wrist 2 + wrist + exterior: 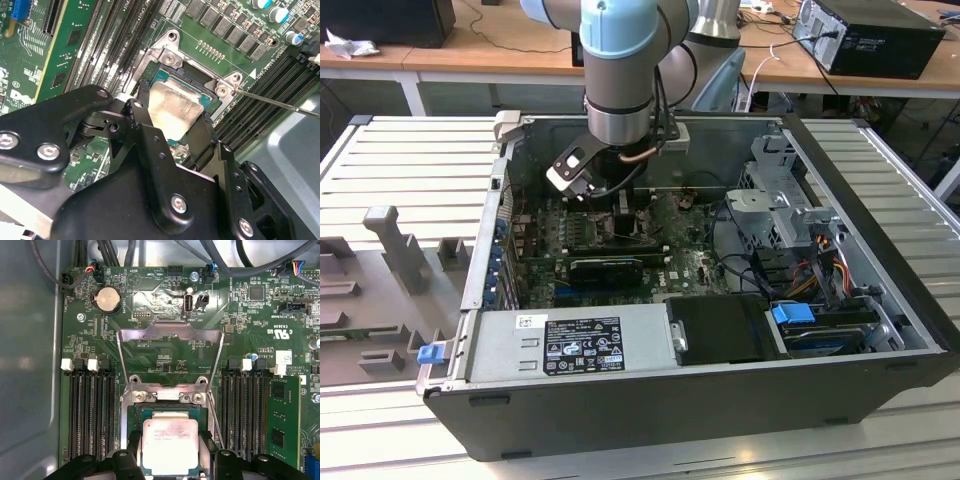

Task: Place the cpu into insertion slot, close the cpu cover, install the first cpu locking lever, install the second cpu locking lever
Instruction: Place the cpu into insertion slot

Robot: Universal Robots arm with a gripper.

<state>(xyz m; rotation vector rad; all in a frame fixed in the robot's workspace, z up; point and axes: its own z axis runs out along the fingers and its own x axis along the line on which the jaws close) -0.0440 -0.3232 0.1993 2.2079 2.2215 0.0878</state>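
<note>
Gripper (620, 215): upper centre of exterior view, clenched on cpu (170, 445) edges.
Cpu: flat square, pale silver-grey lid, faint print, green rim; over insertion slot (133, 416).
Cpu cover (170, 331): open, tilted back.

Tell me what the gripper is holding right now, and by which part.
The gripper holds the cpu by two opposite side edges, one finger on each, just over the insertion slot.

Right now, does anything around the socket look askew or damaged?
Nothing stands out. The pale silver-grey square chip lies square to the dark square socket, held in the pincer; the thin silvery hinged frame plate is swung open, clear of it.
</note>
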